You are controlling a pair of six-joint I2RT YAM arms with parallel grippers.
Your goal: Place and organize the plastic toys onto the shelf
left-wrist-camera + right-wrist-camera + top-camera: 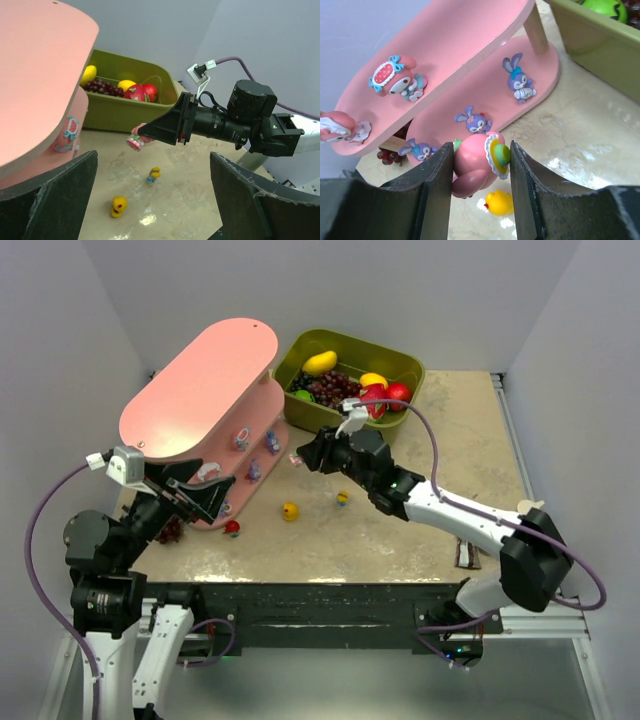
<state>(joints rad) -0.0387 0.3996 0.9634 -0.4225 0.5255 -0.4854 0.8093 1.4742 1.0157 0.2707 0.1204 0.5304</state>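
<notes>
Our left jaws hang spread and empty at the near end of the shelf (200,380), high up, at about the level of its top board. On the shelf we count five toys: three purple rabbits (472,120) on the bottom board and two pink-and-white figures (395,82) on the board above. One bunch of dark grapes (170,530) shows at the shelf's near foot.

On the desk (430,440) in front of the shelf lie three more toys. The red one (232,528) is just beside the near end, a yellow duck (290,510) lies farther out, and a small yellow-and-blue one (342,498) lies right of that. The ninth, a round pink toy (477,162), is pinched in our right jaws. It hangs in the air just in front of the bottom board, touching nothing else. One green bin (125,112) of fruit sits off the shelf's far end.

We think the main risk is the way in. The gap between the boards looks low, so our right jaws could strike the upper board or sweep a rabbit off the bottom one. The pink toy is rounded and held at its sides, so it may twist out, or roll once released. Both arms are crowded at the shelf's front and could bump each other or shove the shelf.
</notes>
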